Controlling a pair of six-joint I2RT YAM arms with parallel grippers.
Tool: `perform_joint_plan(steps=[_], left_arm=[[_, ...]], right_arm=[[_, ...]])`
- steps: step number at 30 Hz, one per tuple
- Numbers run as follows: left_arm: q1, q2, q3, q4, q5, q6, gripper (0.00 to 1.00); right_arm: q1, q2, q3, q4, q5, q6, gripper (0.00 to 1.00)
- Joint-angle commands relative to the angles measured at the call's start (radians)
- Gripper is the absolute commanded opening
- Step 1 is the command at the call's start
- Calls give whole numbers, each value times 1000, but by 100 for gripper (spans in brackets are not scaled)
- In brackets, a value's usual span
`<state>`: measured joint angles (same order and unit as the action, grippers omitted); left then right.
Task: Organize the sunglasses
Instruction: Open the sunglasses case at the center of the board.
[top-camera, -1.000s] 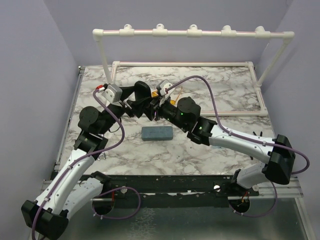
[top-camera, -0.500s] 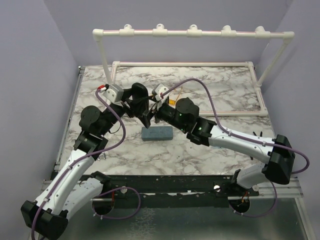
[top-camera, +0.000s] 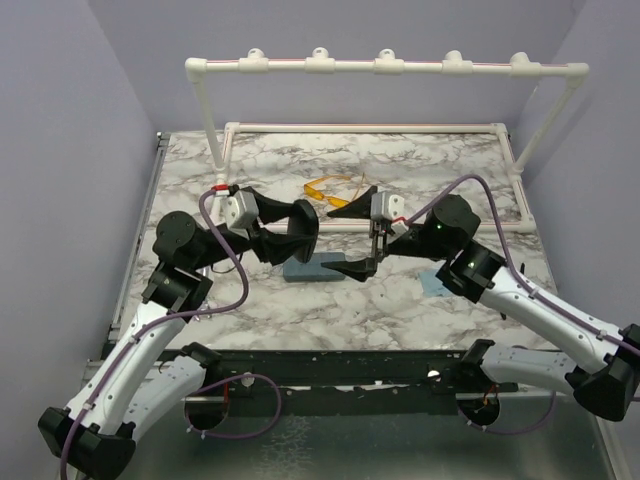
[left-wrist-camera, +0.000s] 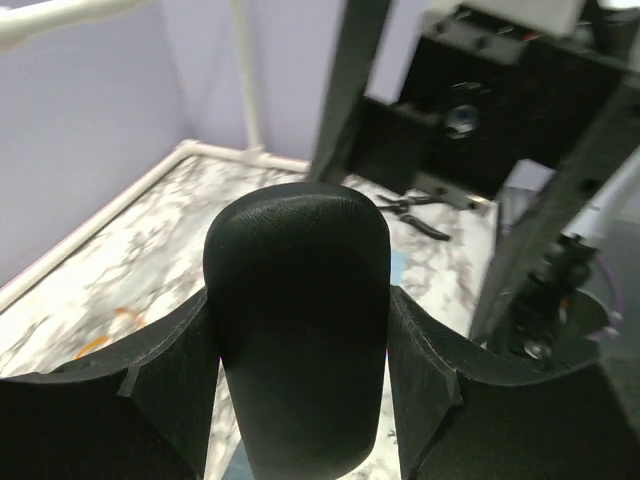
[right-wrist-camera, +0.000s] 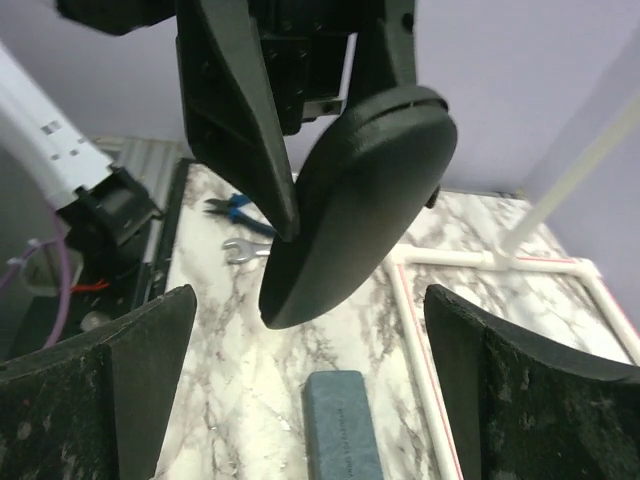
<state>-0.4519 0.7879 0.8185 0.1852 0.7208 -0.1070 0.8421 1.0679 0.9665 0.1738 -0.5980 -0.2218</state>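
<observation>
Your left gripper (top-camera: 290, 235) clamps the black oval case (left-wrist-camera: 297, 330); your right gripper (top-camera: 358, 237) stands wide apart. The translucent yellow-orange sunglasses (top-camera: 328, 188) lie behind both, touching neither, and show clearly only from the top view.

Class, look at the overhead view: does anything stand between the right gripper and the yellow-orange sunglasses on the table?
A bar of the white pipe frame lies between the right gripper and the yellow-orange sunglasses just beyond it. However, its open jaws face the black oval case that the left gripper holds up, not the glasses.
</observation>
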Motion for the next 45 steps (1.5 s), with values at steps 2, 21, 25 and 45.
perform_joint_plan(steps=[2, 21, 25, 45], left_arm=[[-2, -9, 57, 66, 280, -28, 0], [-2, -18, 55, 68, 329, -43, 0], [-2, -20, 51, 68, 329, -42, 0], [-2, -38, 54, -50, 218, 54, 77]], right_arm=[[-19, 76, 7, -17, -299, 0, 100], [-64, 236, 75, 203, -407, 137, 93], [-73, 263, 103, 181, -463, 140, 89], [-75, 273, 132, 117, -509, 147, 21]])
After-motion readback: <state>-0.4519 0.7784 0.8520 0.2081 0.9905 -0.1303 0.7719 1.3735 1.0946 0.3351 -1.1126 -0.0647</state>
